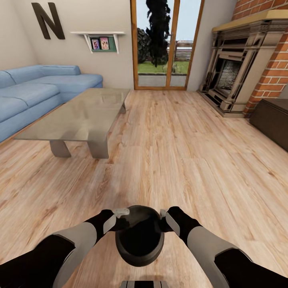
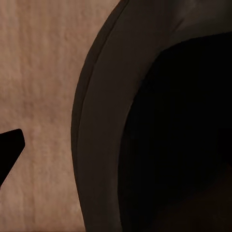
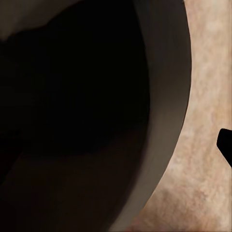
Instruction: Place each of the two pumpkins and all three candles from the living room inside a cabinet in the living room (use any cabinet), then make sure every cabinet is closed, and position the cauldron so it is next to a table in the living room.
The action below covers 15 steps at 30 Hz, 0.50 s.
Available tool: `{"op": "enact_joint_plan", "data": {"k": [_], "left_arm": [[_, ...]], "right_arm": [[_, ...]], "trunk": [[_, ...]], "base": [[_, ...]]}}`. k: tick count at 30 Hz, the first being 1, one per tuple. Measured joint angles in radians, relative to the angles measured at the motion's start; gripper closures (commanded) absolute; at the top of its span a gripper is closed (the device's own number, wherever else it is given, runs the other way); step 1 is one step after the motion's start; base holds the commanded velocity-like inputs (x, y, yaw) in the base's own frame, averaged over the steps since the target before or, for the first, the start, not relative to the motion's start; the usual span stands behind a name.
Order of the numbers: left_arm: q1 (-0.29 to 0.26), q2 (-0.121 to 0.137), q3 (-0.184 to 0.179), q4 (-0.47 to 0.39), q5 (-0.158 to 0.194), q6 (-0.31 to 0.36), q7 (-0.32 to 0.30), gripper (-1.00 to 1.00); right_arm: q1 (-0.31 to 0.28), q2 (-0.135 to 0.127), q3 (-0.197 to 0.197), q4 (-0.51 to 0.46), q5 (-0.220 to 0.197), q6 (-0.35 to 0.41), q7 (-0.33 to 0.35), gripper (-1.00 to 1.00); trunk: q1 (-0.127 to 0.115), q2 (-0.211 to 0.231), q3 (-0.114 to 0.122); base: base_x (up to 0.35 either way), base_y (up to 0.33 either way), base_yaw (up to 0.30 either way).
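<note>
While pale wood planks of the floor [image 1: 180, 152] run grainy and matte across the whole room, one blue cushioned sofa [image 1: 36, 94] sits soft along the 10 o'clock side. One brick-and-carved fireplace [image 1: 240, 68] stands at 2 o'clock, and one dark-brown wooden cabinet [image 1: 274, 120], flat-fronted and boxy, lies just past it at 3 o'clock. One table [image 1: 80, 116], a low rectangle with a shiny glass top and short grey block legs, stands at 11 o'clock beside the sofa. One glazed door [image 1: 166, 44] with a wooden frame closes the far wall at 12 o'clock.

One cauldron [image 1: 139, 236], round, black and smooth with a thick rolled rim and a wide dark mouth, is at 6 o'clock, above the floor and well apart from the table. Two arms flank it: the left end effector [image 1: 118, 218] presses at its 10 o'clock rim and the right end effector [image 1: 165, 219] at its 2 o'clock rim, each clamped on the rim. Each wrist view shows the rim up close with floor behind.
</note>
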Motion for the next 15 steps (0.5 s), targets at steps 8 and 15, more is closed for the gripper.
{"op": "enact_joint_plan", "data": {"k": [8,15], "left_arm": [[0.000,0.000,0.000,0.000,0.000,0.000,0.000,-1.00],[0.000,0.000,0.000,0.000,-0.001,0.000,0.000,-1.00]], "right_arm": [[0.000,0.000,0.000,0.002,0.000,0.000,0.000,-1.00],[0.000,0.000,0.000,0.006,0.000,0.000,0.000,-1.00]], "trunk": [[0.000,0.000,0.000],[0.003,-0.001,-0.023]], "base": [[0.003,0.000,0.000],[0.000,0.000,0.000]]}}
